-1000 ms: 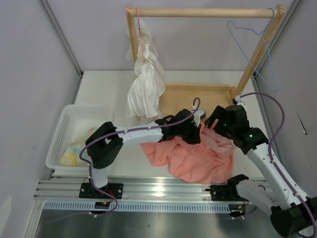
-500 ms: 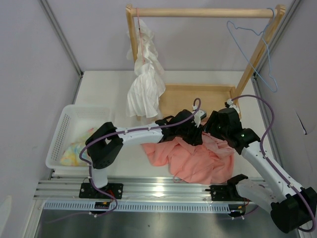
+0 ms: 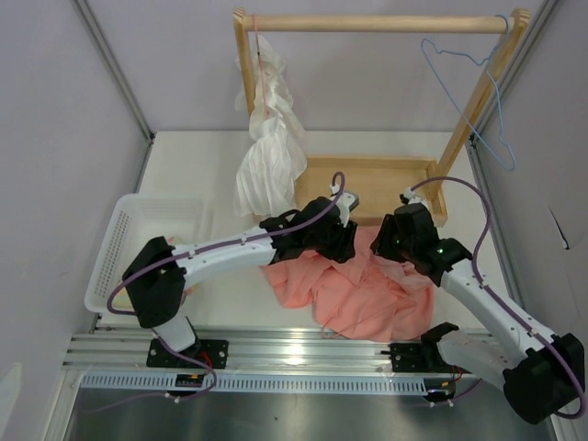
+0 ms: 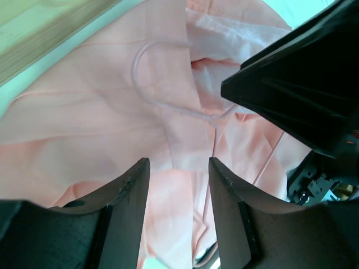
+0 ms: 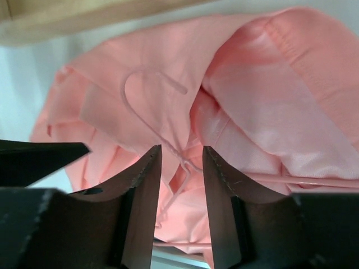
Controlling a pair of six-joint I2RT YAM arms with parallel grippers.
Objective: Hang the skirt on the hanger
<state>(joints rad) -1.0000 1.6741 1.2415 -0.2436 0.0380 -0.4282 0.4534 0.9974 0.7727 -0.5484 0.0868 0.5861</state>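
Beneath the parted right gripper, the thin pink wire hanger is aligned by its neck, ungripped. The left gripper is held open.

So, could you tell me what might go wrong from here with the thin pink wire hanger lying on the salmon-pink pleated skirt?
1. The right gripper, jaws open, straddles the neck of the thin pink wire hanger lying on the salmon-pink pleated skirt; closing may pinch fabric too.
2. The left gripper hangs open close beside it; they could collide.

Thin pink hanger lies flat atop the crumpled salmon-pink skirt.
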